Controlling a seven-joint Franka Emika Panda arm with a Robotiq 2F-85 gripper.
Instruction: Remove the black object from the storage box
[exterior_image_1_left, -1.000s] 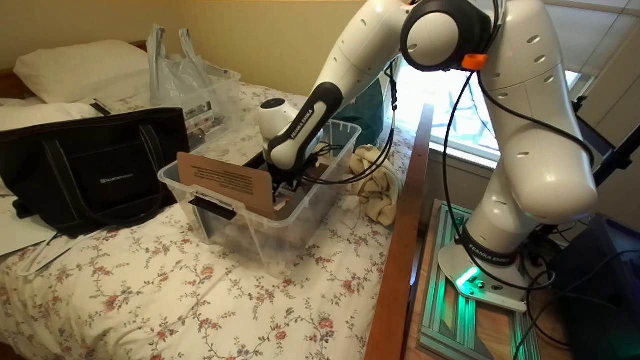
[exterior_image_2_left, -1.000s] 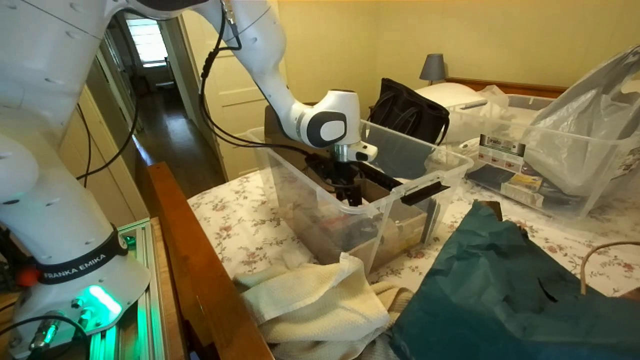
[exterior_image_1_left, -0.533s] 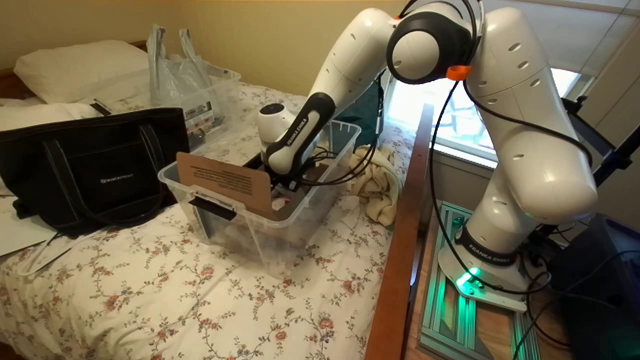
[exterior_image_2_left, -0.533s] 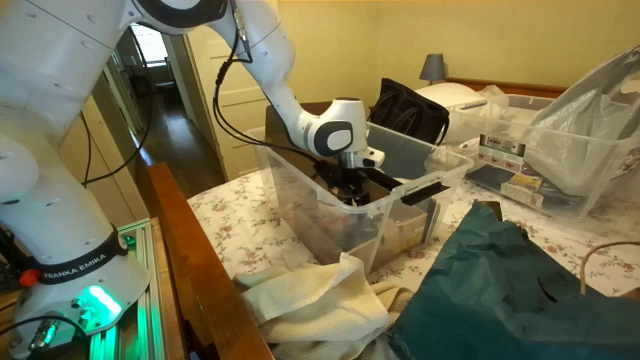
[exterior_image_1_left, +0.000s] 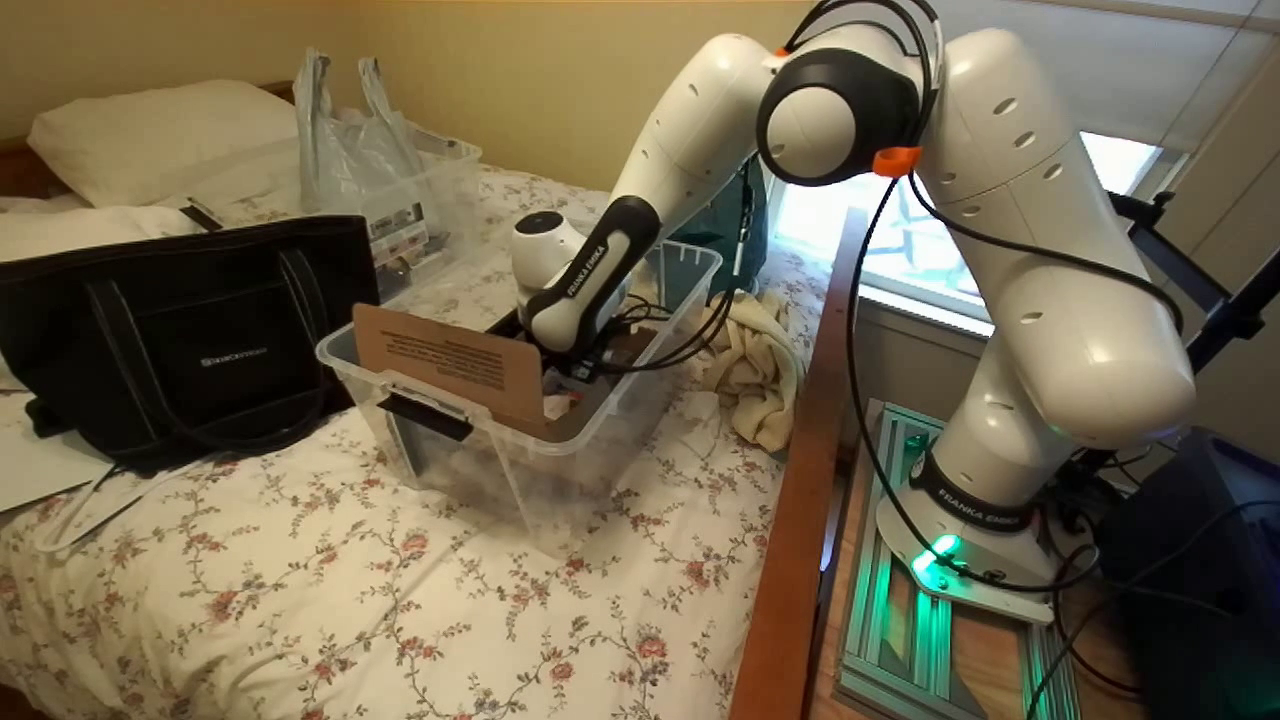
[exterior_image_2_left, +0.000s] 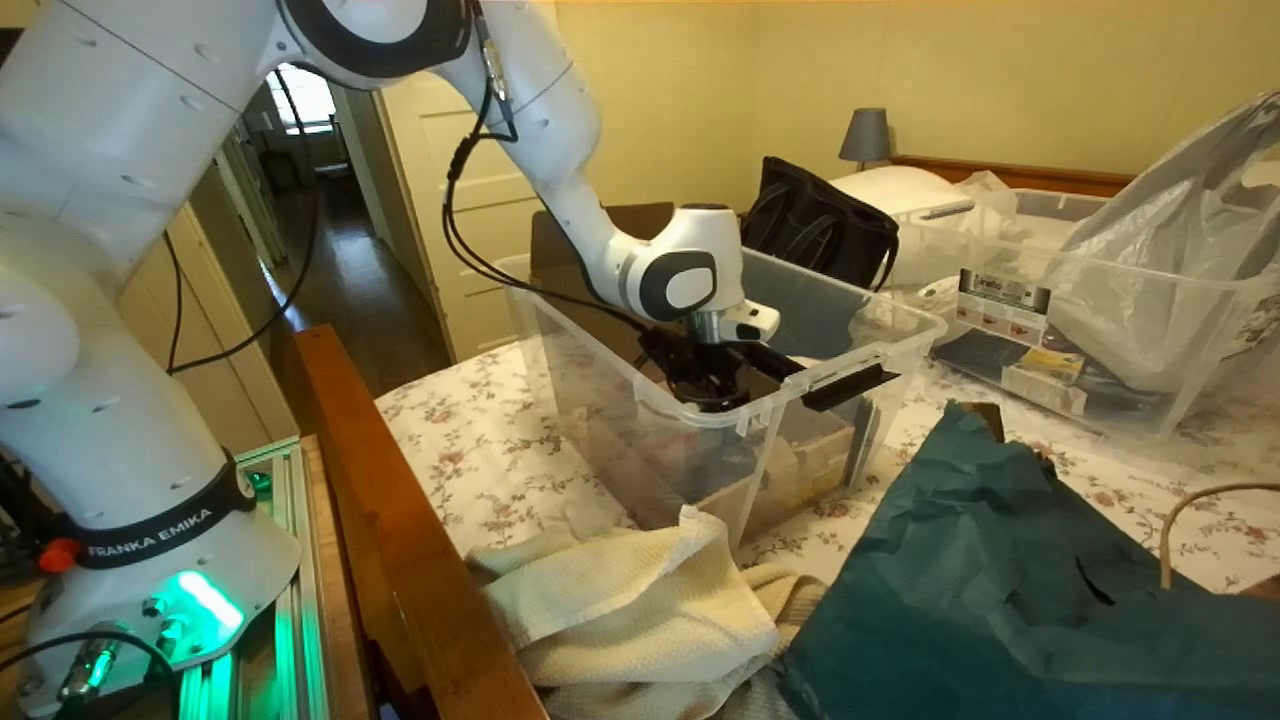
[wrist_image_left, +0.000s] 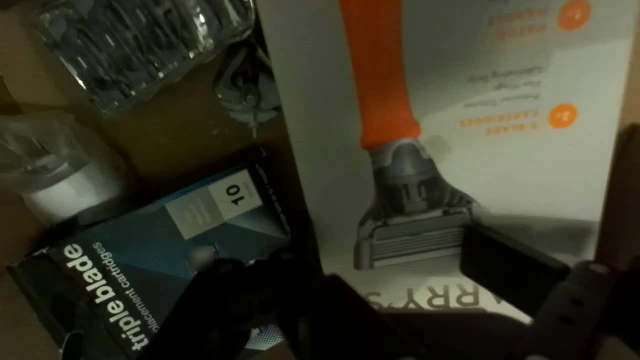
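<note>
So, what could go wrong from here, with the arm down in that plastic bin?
The tool might grab the wrong item: a white razor package and dark triple blade box lie close together near it. The black cables overhang the bin and could snag on its rim. The tool might also bump the raised cardboard flap.

Two bins (exterior_image_1_left: 470, 465) — one handbag (exterior_image_1_left: 200, 345), one lamp (exterior_image_2_left: 866, 135).

arm (exterior_image_1_left: 840, 120) arched, gripper (exterior_image_2_left: 714, 388) pointing down, seemingly spread.
</note>
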